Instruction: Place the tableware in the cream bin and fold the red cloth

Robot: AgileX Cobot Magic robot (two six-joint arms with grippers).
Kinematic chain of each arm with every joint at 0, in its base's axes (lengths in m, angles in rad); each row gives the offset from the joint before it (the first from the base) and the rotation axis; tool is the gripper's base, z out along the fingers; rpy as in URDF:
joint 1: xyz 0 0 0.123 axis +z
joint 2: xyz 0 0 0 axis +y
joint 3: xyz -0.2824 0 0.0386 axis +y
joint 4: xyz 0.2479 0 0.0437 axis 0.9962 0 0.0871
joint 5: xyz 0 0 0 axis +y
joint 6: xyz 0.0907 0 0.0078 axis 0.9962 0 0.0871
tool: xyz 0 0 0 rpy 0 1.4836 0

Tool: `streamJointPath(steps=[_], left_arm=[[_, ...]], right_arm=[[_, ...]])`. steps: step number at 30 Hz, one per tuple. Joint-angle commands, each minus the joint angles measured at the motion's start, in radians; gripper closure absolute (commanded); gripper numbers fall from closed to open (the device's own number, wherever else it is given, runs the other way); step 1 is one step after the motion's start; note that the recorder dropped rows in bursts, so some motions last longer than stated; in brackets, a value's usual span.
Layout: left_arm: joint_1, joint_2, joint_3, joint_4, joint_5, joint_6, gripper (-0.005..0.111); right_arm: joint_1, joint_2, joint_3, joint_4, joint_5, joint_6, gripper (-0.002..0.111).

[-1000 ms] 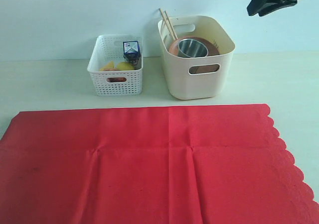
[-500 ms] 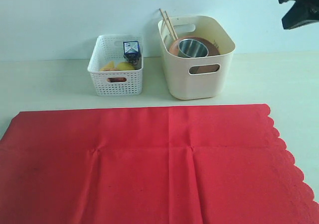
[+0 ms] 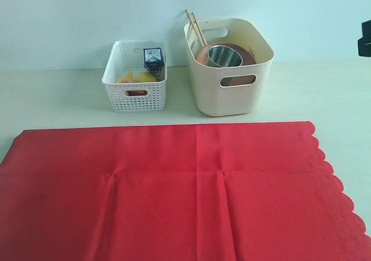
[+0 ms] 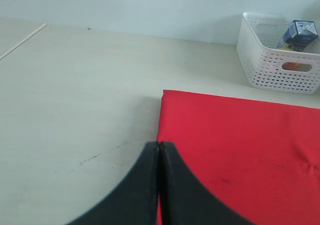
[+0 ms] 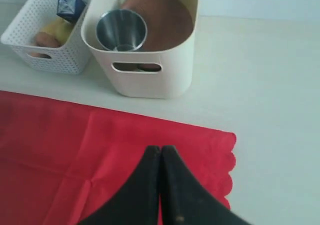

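The red cloth lies spread flat across the front of the table, its scalloped edge on the right. Behind it stands the cream bin, holding a steel cup, a brown plate and two chopsticks that lean out at the back. The other tableware is hidden. My left gripper is shut and empty, hanging over the cloth's plain side edge near a corner. My right gripper is shut and empty above the cloth near its scalloped corner, with the bin and cup beyond.
A white perforated basket with a blue-white milk carton and food stands left of the bin. A dark part of the right arm shows at the right edge of the exterior view. Bare tabletop lies right of the bin.
The right arm has swung from above and right of the bin down to the right edge of the exterior view. The cloth and both containers have not moved.
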Motion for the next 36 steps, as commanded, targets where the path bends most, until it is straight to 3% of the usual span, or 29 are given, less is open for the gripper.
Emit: streamJointPath(steps=[1,20,36], left_arm=[[-0.002,-0.005,0.004,-0.001,-0.01,0.0,0.106],[-0.002,-0.005,0.004,-0.001,-0.01,0.0,0.106],[-0.15,-0.005,0.004,-0.001,-0.01,0.0,0.106]], right_arm=[[0.001,-0.112,0.074,0.069,-0.055,-0.095,0.108],[0.001,-0.614,0.28,0.15,-0.132,-0.139,0.108],[0.001,-0.779,0.28,0.114,0.007,-0.139,0.108]])
